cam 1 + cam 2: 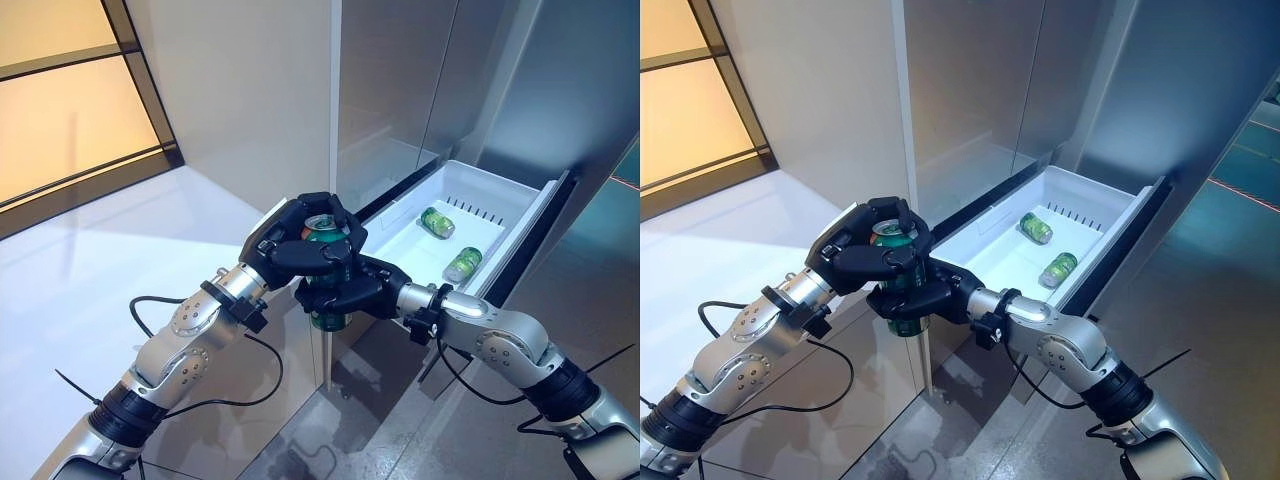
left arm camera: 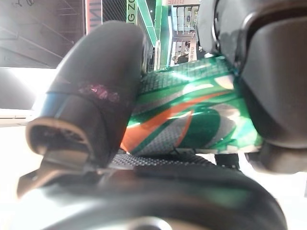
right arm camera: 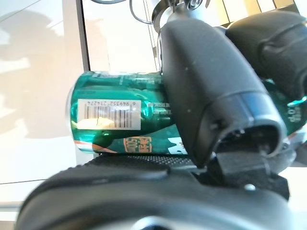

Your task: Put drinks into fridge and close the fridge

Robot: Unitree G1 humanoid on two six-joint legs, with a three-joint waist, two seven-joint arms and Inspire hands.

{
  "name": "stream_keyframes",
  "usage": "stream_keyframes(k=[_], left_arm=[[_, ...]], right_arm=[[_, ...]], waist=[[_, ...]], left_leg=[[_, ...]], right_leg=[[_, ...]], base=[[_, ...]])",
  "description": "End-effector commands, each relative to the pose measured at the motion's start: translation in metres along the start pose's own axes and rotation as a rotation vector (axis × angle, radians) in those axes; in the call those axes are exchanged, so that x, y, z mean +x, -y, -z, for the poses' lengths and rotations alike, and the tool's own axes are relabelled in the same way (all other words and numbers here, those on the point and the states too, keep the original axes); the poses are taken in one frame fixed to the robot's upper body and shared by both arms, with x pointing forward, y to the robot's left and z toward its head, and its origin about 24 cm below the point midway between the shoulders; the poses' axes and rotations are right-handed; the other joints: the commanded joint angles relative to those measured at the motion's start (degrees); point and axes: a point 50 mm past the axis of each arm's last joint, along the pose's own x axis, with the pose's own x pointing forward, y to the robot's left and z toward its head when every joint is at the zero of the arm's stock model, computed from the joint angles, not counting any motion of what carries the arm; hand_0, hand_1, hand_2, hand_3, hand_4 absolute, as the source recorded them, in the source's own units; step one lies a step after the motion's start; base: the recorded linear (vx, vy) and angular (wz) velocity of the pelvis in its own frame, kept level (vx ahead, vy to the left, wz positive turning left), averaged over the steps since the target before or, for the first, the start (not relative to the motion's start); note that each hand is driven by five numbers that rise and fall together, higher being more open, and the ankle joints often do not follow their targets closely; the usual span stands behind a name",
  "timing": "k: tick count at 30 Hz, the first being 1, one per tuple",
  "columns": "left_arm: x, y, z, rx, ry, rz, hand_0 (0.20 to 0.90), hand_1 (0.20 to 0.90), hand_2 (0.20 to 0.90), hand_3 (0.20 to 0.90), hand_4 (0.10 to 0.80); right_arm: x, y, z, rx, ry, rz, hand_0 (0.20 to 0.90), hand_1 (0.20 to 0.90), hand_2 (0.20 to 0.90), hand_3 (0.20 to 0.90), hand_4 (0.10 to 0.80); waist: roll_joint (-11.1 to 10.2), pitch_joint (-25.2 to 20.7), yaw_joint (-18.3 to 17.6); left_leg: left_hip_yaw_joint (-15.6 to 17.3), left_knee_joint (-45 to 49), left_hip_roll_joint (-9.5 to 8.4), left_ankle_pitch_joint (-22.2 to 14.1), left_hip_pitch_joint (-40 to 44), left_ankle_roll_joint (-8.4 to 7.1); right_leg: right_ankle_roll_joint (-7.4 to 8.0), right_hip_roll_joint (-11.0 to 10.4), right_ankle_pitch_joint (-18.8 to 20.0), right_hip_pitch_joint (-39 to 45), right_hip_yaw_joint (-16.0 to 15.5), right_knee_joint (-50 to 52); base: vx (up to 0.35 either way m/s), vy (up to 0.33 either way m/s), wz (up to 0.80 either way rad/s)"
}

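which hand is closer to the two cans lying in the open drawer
Right. The right hand grips the lower part of the held green can, on the side facing the drawer and its two cans. The left hand wraps the can's top, farther away.

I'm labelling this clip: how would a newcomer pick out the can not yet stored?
Start at the open white fridge drawer, where two green cans lie on their sides. In front of it, the upright green drink can is clasped by the left hand and right hand.
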Motion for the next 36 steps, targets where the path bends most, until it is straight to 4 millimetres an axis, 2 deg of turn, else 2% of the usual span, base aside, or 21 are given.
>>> stream_keyframes(k=[1, 2, 3, 11, 19, 27, 32, 36], left_arm=[[0.037, 0.043, -0.088, 0.086, 0.512, 0.261, 0.422, 0.422, 0.422, 0.343, 0.243], [0.036, 0.042, -0.088, 0.095, 0.510, 0.261, 0.629, 0.629, 0.629, 0.584, 0.484], [0.036, 0.042, -0.088, 0.107, 0.507, 0.264, 0.900, 0.900, 0.900, 0.900, 0.800], [0.028, 0.035, -0.104, 0.227, 0.612, 0.192, 0.900, 0.900, 0.900, 0.900, 0.800], [0.008, 0.020, -0.124, 0.323, 0.773, 0.040, 0.900, 0.900, 0.900, 0.900, 0.800], [0.004, 0.015, -0.127, 0.382, 0.812, -0.053, 0.900, 0.900, 0.900, 0.900, 0.800], [0.008, 0.007, -0.116, 0.319, 0.720, -0.067, 0.900, 0.900, 0.900, 0.900, 0.800], [0.019, 0.007, -0.077, 0.079, 0.475, 0.042, 0.900, 0.900, 0.900, 0.900, 0.800]], right_arm=[[0.023, -0.059, -0.049, 0.116, 0.296, -0.311, 0.300, 0.300, 0.300, 0.200, 0.100], [0.023, -0.057, -0.051, 0.104, 0.300, -0.302, 0.300, 0.300, 0.300, 0.200, 0.100], [0.021, -0.054, -0.054, 0.089, 0.307, -0.291, 0.300, 0.300, 0.300, 0.200, 0.100], [0.007, -0.029, -0.074, -0.019, 0.368, -0.122, 0.300, 0.300, 0.300, 0.200, 0.100], [-0.020, 0.009, -0.093, -0.171, 0.449, 0.130, 0.300, 0.300, 0.300, 0.200, 0.100], [-0.049, 0.047, -0.120, -0.409, 0.556, 0.501, 0.300, 0.300, 0.300, 0.200, 0.100], [-0.073, 0.070, -0.135, -0.583, 0.597, 0.767, 0.300, 0.300, 0.300, 0.200, 0.100], [-0.094, 0.087, -0.147, -0.717, 0.600, 0.957, 0.300, 0.300, 0.300, 0.200, 0.100]], waist=[[-1.5, -5.1, -1.1], [-1.5, -5.1, -1.1], [-1.5, -5.1, -1.2], [-1.7, -5.2, -1.4], [-2.3, -5.3, -1.6], [-2.6, -5.0, -1.8], [-2.7, -4.7, -1.5], [-2.7, -4.1, -0.8]], left_leg=[[-0.3, -0.2, -2.96, -1.5, 0.0, 2.72], [-0.3, -0.2, -2.94, -1.5, 0.0, 2.71], [-0.3, -0.2, -2.94, -1.5, 0.0, 2.70], [-0.3, -0.2, -2.91, -1.6, 0.1, 2.56], [-0.6, -0.2, -2.84, -1.9, 0.0, 2.40], [-0.9, -0.2, -2.80, -2.0, -0.1, 2.31], [-1.3, -0.2, -2.84, -2.1, -0.2, 2.38], [-1.9, -0.2, -2.90, -2.1, -0.1, 2.53]], right_leg=[[0.63, -0.1, 0.1, 0.4, 2.2, 0.5], [0.65, -0.1, 0.2, 0.4, 2.2, 0.5], [0.66, -0.1, 0.2, 0.5, 2.2, 0.5], [0.69, 0.0, 0.2, 0.4, 2.3, 0.5], [0.65, 0.0, 0.1, 0.3, 2.1, 0.6], [0.52, 0.1, 0.3, 0.1, 2.1, 0.8], [0.50, 0.2, 0.3, 0.1, 2.1, 0.8], [0.55, 0.1, 0.2, 0.2, 1.8, 1.0]], base=[[0.000, 0.000, 0.00], [0.000, 0.000, 0.00], [0.000, 0.000, 0.00], [0.000, 0.000, 0.00], [0.000, 0.000, 0.00], [0.000, 0.000, 0.00], [0.000, 0.000, 0.00], [0.000, 0.000, 0.00]])
